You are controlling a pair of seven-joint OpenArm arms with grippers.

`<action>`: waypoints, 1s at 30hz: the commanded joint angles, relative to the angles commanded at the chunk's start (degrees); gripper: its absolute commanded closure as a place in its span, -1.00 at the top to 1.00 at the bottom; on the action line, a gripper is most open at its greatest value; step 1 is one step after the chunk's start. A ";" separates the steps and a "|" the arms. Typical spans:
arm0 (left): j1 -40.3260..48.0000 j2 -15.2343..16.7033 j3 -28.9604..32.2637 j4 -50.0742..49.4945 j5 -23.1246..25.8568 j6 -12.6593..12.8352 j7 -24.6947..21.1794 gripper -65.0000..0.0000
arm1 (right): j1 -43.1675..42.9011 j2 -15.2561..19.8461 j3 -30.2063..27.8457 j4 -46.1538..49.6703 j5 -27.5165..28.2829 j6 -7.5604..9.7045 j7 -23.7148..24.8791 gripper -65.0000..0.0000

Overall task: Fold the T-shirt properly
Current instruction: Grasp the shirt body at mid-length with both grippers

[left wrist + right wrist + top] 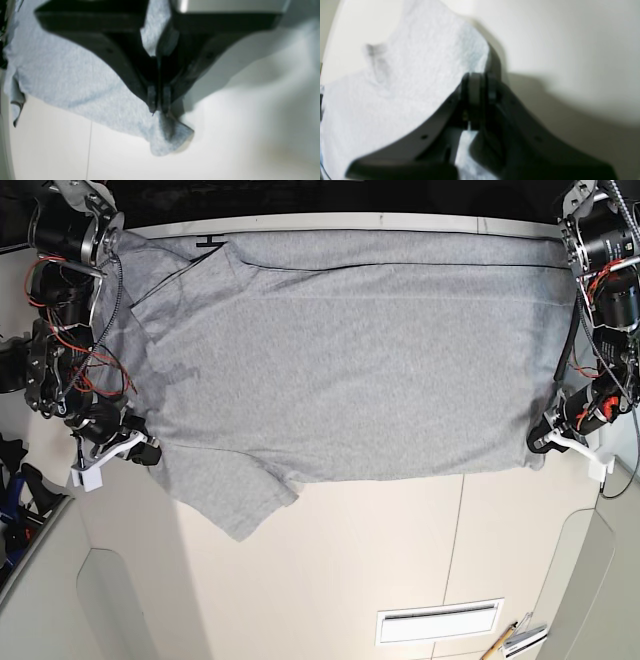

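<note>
The light grey T-shirt (pixel 350 360) lies spread on the white table (pixel 400 530), plain side up, and no lettering shows. One sleeve (pixel 235 500) sticks out at the front left and another is folded in at the back left. My left gripper (pixel 541 442) is shut on the shirt's front right corner. In the left wrist view the gripper (pixel 158 108) pinches the cloth (pixel 62 75) and a small tip hangs past the fingers. My right gripper (pixel 145 452) is shut on the shirt's front left edge beside the sleeve. It also shows in the right wrist view (pixel 478 77), pinching the cloth (pixel 407 75).
A slotted vent (pixel 437 620) and some pens (pixel 515 638) lie at the table's front right. Both arms with loose red wires (pixel 95 365) stand along the table's left and right sides. The shirt reaches the table's back edge (pixel 350 220).
</note>
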 joint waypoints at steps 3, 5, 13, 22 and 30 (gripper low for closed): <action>-1.66 -1.29 0.00 0.09 -4.00 0.00 1.92 -1.00 | -0.02 0.00 0.00 5.25 3.15 -0.02 -4.66 -1.00; -2.54 -2.05 0.02 0.31 -5.92 0.00 5.57 -1.00 | -0.02 0.15 0.00 8.28 4.17 -0.02 -7.28 -1.00; -0.35 -3.93 0.00 8.26 -11.93 0.00 15.67 -1.00 | -2.29 3.26 0.00 14.03 10.36 0.02 -13.16 -1.00; 7.50 -7.93 0.00 17.92 -14.99 0.00 17.84 -1.00 | -12.81 7.45 0.13 25.57 15.52 0.00 -14.95 -1.00; 11.45 -8.22 0.00 21.55 -16.00 0.00 20.17 -1.00 | -18.47 7.76 0.39 30.32 15.87 0.00 -15.15 -1.00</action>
